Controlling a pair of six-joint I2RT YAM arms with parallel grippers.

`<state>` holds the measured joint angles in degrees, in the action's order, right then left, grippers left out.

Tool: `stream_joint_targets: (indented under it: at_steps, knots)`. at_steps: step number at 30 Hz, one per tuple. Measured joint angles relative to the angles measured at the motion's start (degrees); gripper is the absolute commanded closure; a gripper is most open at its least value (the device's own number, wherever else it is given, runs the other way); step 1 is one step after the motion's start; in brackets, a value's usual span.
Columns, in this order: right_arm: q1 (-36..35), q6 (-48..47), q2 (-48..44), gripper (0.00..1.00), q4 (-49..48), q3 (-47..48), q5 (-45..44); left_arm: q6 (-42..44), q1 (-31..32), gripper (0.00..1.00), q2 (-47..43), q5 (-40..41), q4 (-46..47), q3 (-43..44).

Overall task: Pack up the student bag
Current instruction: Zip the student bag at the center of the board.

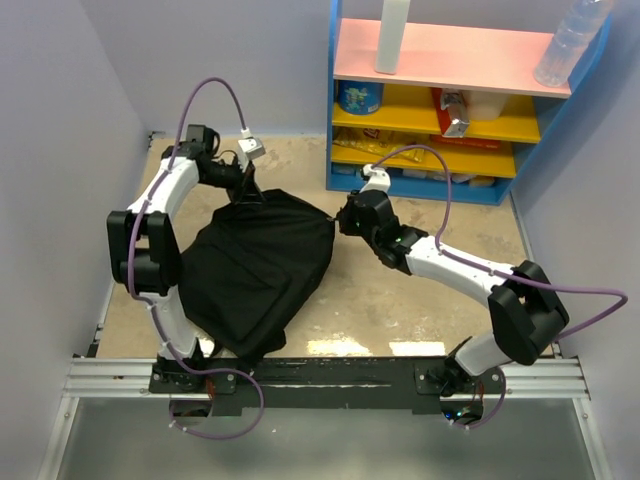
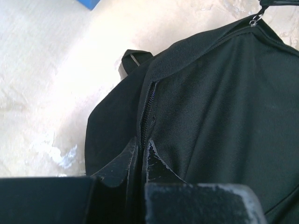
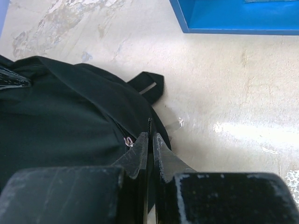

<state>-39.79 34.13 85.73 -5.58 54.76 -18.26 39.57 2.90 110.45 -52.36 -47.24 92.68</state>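
Observation:
The student bag (image 1: 262, 268) is a soft black backpack lying on the tabletop left of centre. My left gripper (image 1: 252, 196) is at its far left corner. In the left wrist view this gripper (image 2: 144, 143) is shut on the fabric edge along the bag's zipper (image 2: 150, 100). My right gripper (image 1: 338, 220) is at the bag's far right corner. The right wrist view shows that gripper (image 3: 150, 135) shut on the zipper edge, a small metal zipper pull (image 3: 128, 141) just to its left. A black strap loop (image 3: 149, 87) pokes out beyond the bag (image 3: 56, 121).
A shelf unit (image 1: 450, 100) with blue sides and pink and yellow boards stands at the back right, holding snack packs and a blue tub (image 1: 359, 96). A clear bottle (image 1: 570, 40) and a white cylinder (image 1: 391, 35) stand on top. Purple walls close both sides.

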Motion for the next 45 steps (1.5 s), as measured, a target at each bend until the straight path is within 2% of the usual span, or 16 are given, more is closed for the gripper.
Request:
stream_joint_targets:
  at_steps: [7,13,15,16,18,19,22,24,30,35,37,42,44,45]
  knots:
    - [-0.13,0.35,0.7,1.0,1.99,3.69,1.55,-1.55,-5.05,1.0,-2.47,-0.35,-0.2,-2.4]
    - [-0.46,-0.68,9.57,1.0,4.44,14.91,2.69,-4.0,-11.78,0.99,-3.78,-0.74,-0.66,-3.26]
    - [-0.55,-0.74,10.97,1.0,4.66,16.13,3.17,-4.17,-13.55,0.82,-4.22,-0.85,-1.29,-3.78]
    - [-0.63,-0.74,11.23,1.0,4.63,16.35,3.41,-4.13,-14.05,0.48,-4.46,-1.2,-1.7,-3.98]
    - [-0.76,-0.98,11.39,1.0,4.85,16.7,3.32,-2.05,-14.38,0.12,-4.85,-1.55,-3.02,-4.0]
    - [-0.76,-1.27,11.39,1.0,5.16,16.74,3.04,-0.5,-14.71,0.0,-5.01,-1.88,-4.63,-3.74]
    - [-1.01,-2.29,11.41,1.0,6.73,16.81,1.81,4.85,-14.71,0.0,-5.03,-3.69,-10.78,-0.96]
    - [-1.64,-2.78,11.41,1.0,7.21,16.81,1.14,7.87,-12.48,0.0,-5.03,-4.5,-13.53,1.77]
    - [-5.09,-3.72,11.61,1.0,7.65,18.8,0.17,12.48,3.63,0.0,-3.43,-8.41,-13.77,10.03]
    - [-6.05,-3.76,11.61,1.0,7.78,19.52,-0.31,18.71,12.55,0.0,5.86,-9.22,-17.97,21.57]
    - [-6.05,-3.74,11.58,1.0,7.82,19.52,-0.35,20.92,13.53,0.0,9.92,-9.2,-19.26,24.33]
    - [-6.03,-3.78,10.8,1.0,8.28,19.47,-0.79,26.14,12.83,0.01,14.88,-7.82,-22.8,24.22]
    - [-6.05,-3.8,10.16,1.0,8.59,19.39,-1.09,27.76,12.5,0.07,14.93,-7.23,-23.98,23.67]
    - [-6.08,-3.8,9.84,1.0,8.59,19.21,-1.25,28.7,12.44,0.17,14.91,-7.02,-24.63,23.63]
